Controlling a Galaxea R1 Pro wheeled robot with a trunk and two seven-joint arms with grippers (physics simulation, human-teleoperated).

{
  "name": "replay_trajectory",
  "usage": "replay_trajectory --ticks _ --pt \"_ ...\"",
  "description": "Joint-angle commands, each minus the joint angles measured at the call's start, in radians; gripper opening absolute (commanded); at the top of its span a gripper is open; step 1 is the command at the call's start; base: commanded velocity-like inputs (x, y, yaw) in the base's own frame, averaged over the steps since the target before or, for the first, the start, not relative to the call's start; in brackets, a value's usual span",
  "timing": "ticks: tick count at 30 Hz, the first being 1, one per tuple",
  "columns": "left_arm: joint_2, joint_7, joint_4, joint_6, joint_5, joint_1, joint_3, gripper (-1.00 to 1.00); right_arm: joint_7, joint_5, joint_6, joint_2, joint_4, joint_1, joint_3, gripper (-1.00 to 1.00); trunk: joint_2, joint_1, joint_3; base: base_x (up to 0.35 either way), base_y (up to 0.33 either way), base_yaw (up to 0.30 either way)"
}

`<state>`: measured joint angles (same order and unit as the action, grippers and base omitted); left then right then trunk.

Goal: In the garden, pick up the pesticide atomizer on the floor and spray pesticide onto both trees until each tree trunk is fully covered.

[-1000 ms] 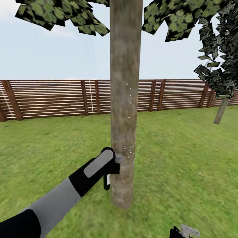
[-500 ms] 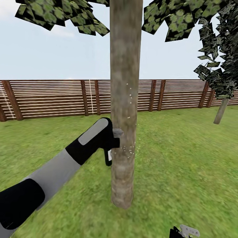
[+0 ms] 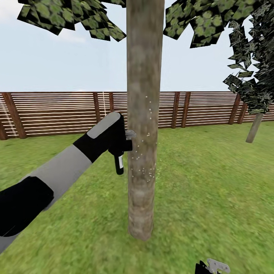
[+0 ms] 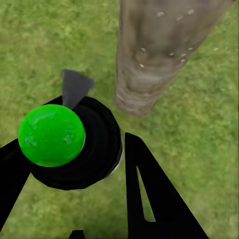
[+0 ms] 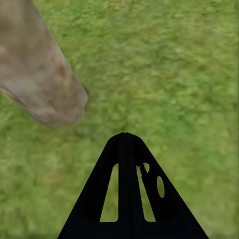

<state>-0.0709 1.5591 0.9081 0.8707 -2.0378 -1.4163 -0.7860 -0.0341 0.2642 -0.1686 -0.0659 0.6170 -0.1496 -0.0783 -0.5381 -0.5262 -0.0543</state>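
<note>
The left gripper (image 3: 121, 146) clasps the atomizer (image 4: 69, 144) between its fingers (image 4: 149, 194), nozzle beside the speckled tree trunk (image 3: 142, 114). The right gripper's (image 5: 127, 144) fingers are pressed together over grass (image 5: 174, 74).

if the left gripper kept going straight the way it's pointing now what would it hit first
Probably the grass: the left gripper, shut on the atomizer, looks down along its fingers at lawn, with the tree trunk just beside that line; depth is unclear.

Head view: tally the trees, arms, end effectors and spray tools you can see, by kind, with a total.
Trees: 2, the near tree trunk and a far tree
Arms: 1, the left arm
End effectors: 2, left end effector, right end effector
Atomizers: 1, pesticide atomizer
Total: 6
</note>
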Motion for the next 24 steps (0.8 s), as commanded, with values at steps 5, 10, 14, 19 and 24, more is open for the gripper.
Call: replay_trajectory --ticks 5,10,14,19,24 --pt "0.000 0.005 0.011 0.012 0.005 0.132 -0.008 -1.00 -0.004 0.010 -0.003 0.000 0.001 -0.001 0.000 -1.00 -0.002 0.000 -0.002 0.000 0.000 0.000" --pt "0.000 -0.106 0.077 0.010 0.229 0.361 -0.009 -1.00 -0.004 0.010 -0.004 0.000 0.001 -0.001 -0.001 -1.00 -0.002 0.000 -0.002 0.000 0.000 0.000" --pt "0.000 -0.226 0.089 0.006 0.361 0.473 -0.009 -1.00 -0.004 0.010 -0.005 0.000 0.001 -0.001 -0.001 -1.00 -0.002 0.000 -0.002 0.000 0.000 0.000" --pt "0.001 -0.304 0.085 0.003 0.393 0.520 -0.010 -1.00 -0.009 0.010 -0.006 -0.001 0.003 -0.001 -0.001 -1.00 -0.002 0.000 -0.002 0.000 0.085 -0.005" --pt "0.001 -0.339 0.084 0.002 0.398 0.538 -0.012 -1.00 -0.007 0.010 -0.006 0.000 0.003 -0.001 -0.001 -1.00 -0.002 0.000 -0.002 0.000 0.296 -0.175"
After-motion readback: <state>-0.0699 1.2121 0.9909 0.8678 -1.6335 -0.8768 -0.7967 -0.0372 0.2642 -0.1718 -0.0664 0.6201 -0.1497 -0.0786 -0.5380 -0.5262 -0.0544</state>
